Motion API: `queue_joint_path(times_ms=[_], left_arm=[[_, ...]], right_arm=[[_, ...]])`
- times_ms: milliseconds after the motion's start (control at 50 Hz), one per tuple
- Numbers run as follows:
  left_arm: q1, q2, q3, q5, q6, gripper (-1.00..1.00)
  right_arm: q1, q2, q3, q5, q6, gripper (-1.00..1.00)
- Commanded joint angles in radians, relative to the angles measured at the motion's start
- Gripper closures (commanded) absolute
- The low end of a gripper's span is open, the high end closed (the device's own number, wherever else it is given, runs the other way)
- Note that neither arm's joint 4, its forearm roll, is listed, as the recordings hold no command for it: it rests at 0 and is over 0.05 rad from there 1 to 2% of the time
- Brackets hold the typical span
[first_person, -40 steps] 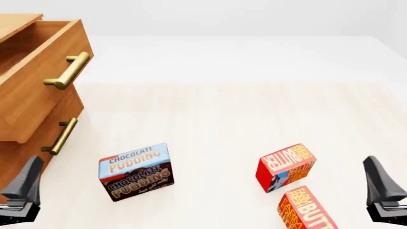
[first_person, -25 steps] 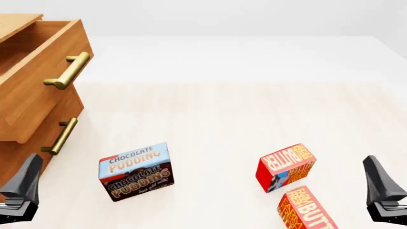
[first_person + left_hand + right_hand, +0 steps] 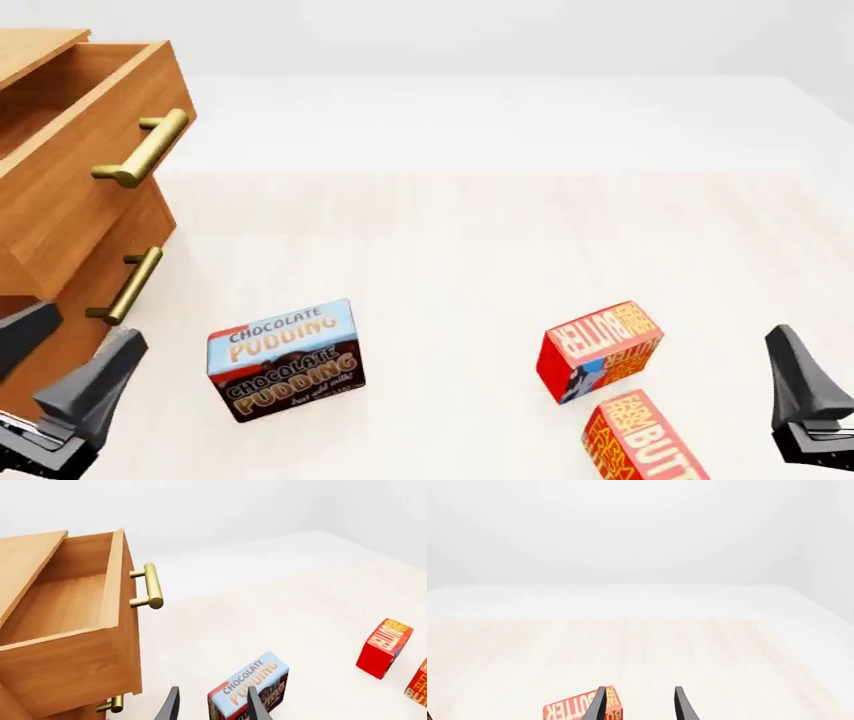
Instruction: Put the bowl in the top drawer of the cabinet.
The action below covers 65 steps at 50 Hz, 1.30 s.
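The left gripper (image 3: 60, 375) has shifted since half a second ago: both its fingers now show near the cabinet (image 3: 54, 330), spread apart and holding nothing, where only one showed before. The right gripper (image 3: 639, 705) has not moved; its fingers stand parted and empty above a butter box (image 3: 601, 350). The top drawer (image 3: 80, 625) stands pulled out, its visible interior bare. The bowl appears in no view, on the counter (image 3: 441, 250) or elsewhere. In my judgement the drawer is ready but the bowl must first be found.
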Motion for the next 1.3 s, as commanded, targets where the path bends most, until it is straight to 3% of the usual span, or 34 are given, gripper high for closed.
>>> queue_joint_path(times_ms=[20, 160, 260, 400, 500, 540, 740, 840, 860, 980, 1200, 1300], left_arm=[[-0.156, 0.058, -0.077, 0.094, 0.035, -1.0], [-0.279, 0.109, -0.11, 0.121, 0.031, -1.0], [-0.349, 0.232, -0.088, 0.106, -0.009, -1.0], [-0.394, 0.341, -0.1, 0.099, -0.043, -1.0], [-0.415, 0.422, -0.121, 0.09, -0.011, -1.0], [-0.477, 0.486, -0.131, 0.086, -0.039, -1.0], [-0.533, 0.547, -0.172, 0.115, -0.072, -1.0], [-0.583, 0.646, -0.171, 0.097, -0.068, -1.0], [-0.618, 0.665, -0.179, 0.097, -0.107, -1.0], [-0.628, 0.675, -0.213, 0.124, -0.113, -1.0], [-0.763, 0.803, -0.208, 0.069, -0.26, -1.0], [-0.798, 0.824, -0.209, 0.068, -0.295, -1.0]], right_arm=[[0.002, 0.0, 0.0, -0.001, 0.001, -1.0], [0.009, 0.001, 0.0, 0.0, 0.003, -1.0], [0.01, 0.003, 0.0, 0.002, 0.002, -1.0], [0.018, 0.005, 0.001, 0.001, 0.006, -1.0], [0.023, 0.002, 0.001, 0.0, 0.008, -1.0], [0.024, 0.001, 0.0, -0.001, 0.008, -1.0], [0.024, -0.001, 0.0, -0.003, 0.008, -1.0], [0.027, -0.001, 0.0, -0.005, 0.008, -1.0], [0.026, -0.001, 0.0, -0.004, 0.007, -1.0], [0.026, -0.001, 0.0, -0.004, 0.006, -1.0], [0.026, -0.001, 0.0, -0.005, 0.005, -1.0], [0.026, -0.001, 0.0, -0.006, 0.006, -1.0]])
